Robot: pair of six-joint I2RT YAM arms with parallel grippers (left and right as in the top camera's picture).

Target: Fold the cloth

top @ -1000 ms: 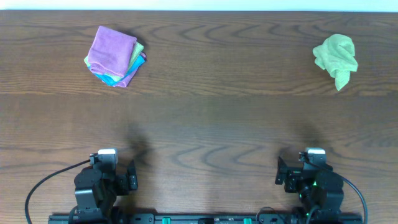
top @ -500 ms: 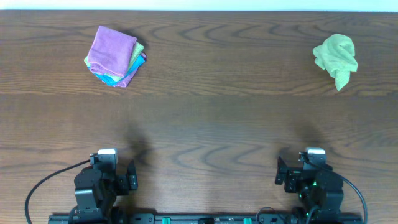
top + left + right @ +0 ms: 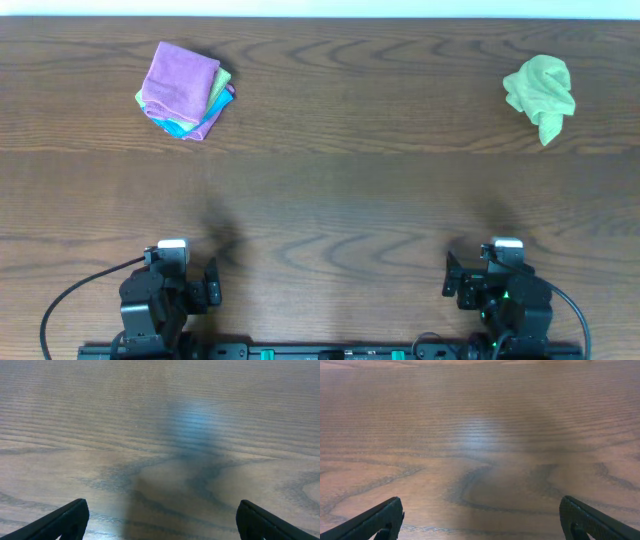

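Note:
A crumpled green cloth (image 3: 541, 94) lies on the table at the far right in the overhead view. A stack of folded cloths (image 3: 185, 89), purple on top with green and blue beneath, lies at the far left. My left gripper (image 3: 190, 283) is open and empty at the near left edge, far from both. My right gripper (image 3: 470, 280) is open and empty at the near right edge. In the left wrist view the jaws (image 3: 161, 517) frame only bare wood. In the right wrist view the jaws (image 3: 481, 519) also frame only bare wood.
The dark wooden table (image 3: 340, 190) spans the whole view. A white strip runs along its far edge. Black arm bases and cables sit at the near edge.

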